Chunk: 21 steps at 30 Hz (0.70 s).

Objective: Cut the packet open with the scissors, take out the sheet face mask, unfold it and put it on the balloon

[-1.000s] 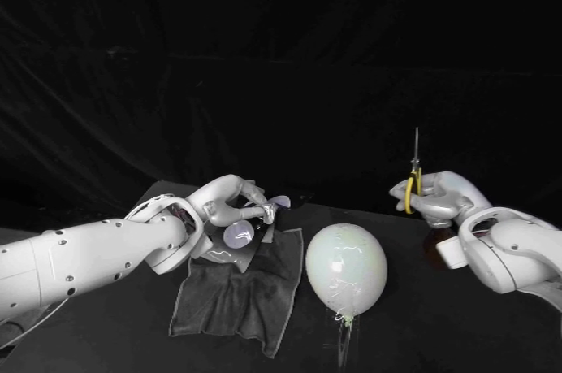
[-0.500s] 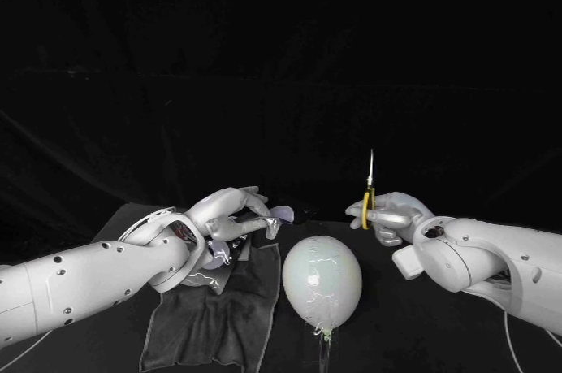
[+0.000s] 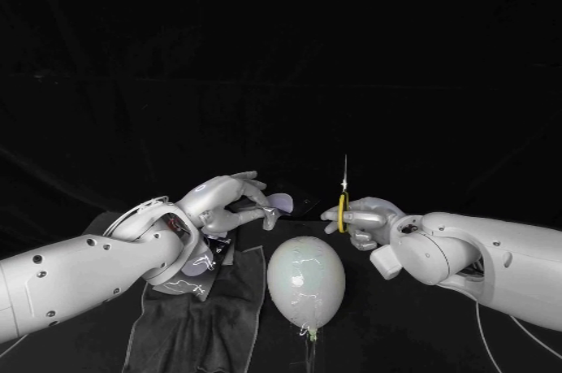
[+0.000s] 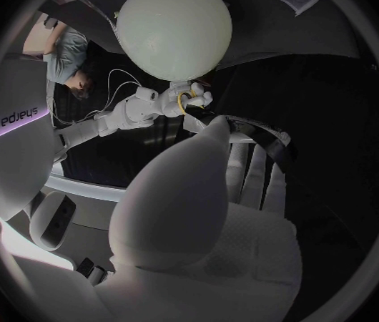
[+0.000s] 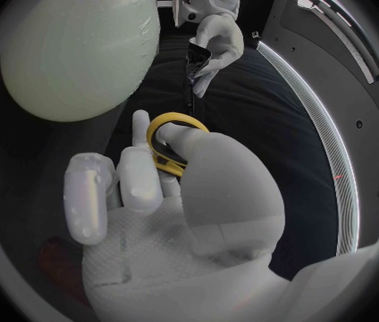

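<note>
My left hand (image 3: 225, 204) holds the dark, shiny packet (image 3: 278, 202) up above the table; the right wrist view shows that hand (image 5: 218, 39) pinching the packet (image 5: 199, 68) by one end. My right hand (image 3: 365, 220) grips the yellow-handled scissors (image 3: 342, 204), thin blades pointing straight up, a short way right of the packet. The yellow loop (image 5: 176, 139) sits round one of its fingers. The pale balloon (image 3: 307, 282) lies on the table below and between the hands, knot towards me. The left wrist view shows the balloon (image 4: 174, 28) and the right hand (image 4: 163, 101).
A dark grey cloth (image 3: 199, 328) lies spread on the black table under my left arm, just left of the balloon. A thin white cable (image 3: 482, 328) runs under my right arm.
The camera has shifted. My right hand has carried the scissors left, closing some of the gap to the packet in my left hand. The balloon and cloth lie as before.
</note>
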### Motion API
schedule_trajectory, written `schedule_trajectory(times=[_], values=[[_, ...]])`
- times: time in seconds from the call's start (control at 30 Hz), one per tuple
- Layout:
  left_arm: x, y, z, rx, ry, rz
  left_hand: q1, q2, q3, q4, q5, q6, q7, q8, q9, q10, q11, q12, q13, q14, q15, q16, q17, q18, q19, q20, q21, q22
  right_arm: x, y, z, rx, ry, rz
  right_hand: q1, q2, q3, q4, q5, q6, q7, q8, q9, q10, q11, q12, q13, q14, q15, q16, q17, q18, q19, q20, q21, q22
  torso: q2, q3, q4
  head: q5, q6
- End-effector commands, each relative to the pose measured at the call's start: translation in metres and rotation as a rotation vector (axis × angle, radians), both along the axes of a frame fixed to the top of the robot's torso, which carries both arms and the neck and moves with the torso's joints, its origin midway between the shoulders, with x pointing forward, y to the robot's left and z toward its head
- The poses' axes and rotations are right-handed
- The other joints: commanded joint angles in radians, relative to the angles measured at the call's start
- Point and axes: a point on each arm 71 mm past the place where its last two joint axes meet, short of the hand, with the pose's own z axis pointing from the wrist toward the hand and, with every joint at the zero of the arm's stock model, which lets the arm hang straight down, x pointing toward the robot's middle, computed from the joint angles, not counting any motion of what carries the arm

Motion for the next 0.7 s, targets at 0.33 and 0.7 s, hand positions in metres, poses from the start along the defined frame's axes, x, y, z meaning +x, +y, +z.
schedule_trajectory(times=[0.33,0.7], values=[[-0.005,-0.011,0.005,0.026,-0.034,-0.045,-0.006,-0.017,0.031,-0.001,0.002,0.000,0.002,0.006,0.069,-0.004,0.000,-0.003,-0.001,0.000,0.000,-0.008,-0.002,0.019,-0.004,0.004,-0.008,-0.001,-0.004,-0.001,0.014,0.066,-0.023,0.016,-0.104,-0.102,-0.116,0.066,0.003,-0.030,0.016,-0.055,-0.025,0.257,-0.098,-0.034,-0.007,0.001,0.013,-0.001,0.008,0.008,0.015,0.012,-0.007,0.171,0.000,0.0000,0.0006,-0.028,-0.007],[-0.005,-0.006,0.005,0.028,-0.038,-0.036,-0.013,-0.025,0.050,-0.001,0.002,-0.001,0.002,0.007,0.072,-0.004,0.000,-0.003,-0.001,0.001,0.000,-0.010,-0.003,0.019,-0.003,0.004,-0.008,-0.002,-0.007,-0.009,0.019,0.073,-0.052,0.042,-0.125,-0.160,-0.182,0.081,0.006,-0.059,0.022,-0.092,-0.038,0.254,-0.092,-0.056,-0.001,-0.002,0.018,-0.004,0.004,0.012,0.006,0.017,-0.023,0.162,-0.001,-0.0002,0.0017,-0.034,-0.006]])
